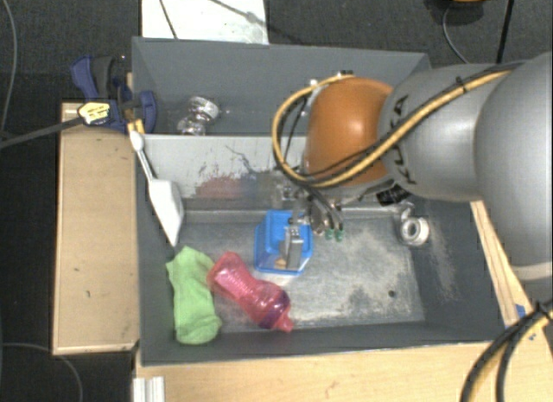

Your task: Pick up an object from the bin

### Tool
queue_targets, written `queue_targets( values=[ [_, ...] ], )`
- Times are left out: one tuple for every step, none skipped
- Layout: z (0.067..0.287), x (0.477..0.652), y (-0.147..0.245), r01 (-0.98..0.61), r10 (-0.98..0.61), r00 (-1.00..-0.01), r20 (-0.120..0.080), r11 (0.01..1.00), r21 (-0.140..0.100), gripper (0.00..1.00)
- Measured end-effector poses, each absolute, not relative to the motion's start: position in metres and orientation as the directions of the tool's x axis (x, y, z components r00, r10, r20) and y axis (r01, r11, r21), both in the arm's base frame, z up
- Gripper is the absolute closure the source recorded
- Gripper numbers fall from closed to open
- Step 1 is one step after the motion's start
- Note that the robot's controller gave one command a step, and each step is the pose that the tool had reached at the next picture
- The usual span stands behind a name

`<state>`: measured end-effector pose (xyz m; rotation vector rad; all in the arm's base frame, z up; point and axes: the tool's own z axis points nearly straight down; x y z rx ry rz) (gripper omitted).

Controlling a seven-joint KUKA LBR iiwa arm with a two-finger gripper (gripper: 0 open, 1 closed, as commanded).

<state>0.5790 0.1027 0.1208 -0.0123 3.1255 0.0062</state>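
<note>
The bin (346,340) held six loose things, one of each kind. Toward its near left corner lay one green cloth (192,296) with one pink plastic bottle (249,291) just beside it, and one blue boxy thing (275,240) sat near the middle. One white long-handled scraper (160,193) leaned along the left edge, one clear glassy piece (199,115) lay by the far left corner, and toward the right edge sat one small silvery ring (413,231).

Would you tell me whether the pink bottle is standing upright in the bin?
No, the pink bottle lies on its side, right beside the green cloth.
</note>
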Motion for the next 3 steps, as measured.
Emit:
queue_targets(
  values=[
    [0.108, 0.576, 0.148, -0.094, -0.094, -0.995, -0.012, 0.996, -0.003, 0.0],
    [0.099, 0.586, 0.153, -0.158, -0.158, -0.988, 0.001, 0.987, 0.012, 0.0],
    [0.103, 0.588, 0.151, -0.158, -0.158, -0.988, -0.002, 0.988, 0.005, 1.0]
  ],
)
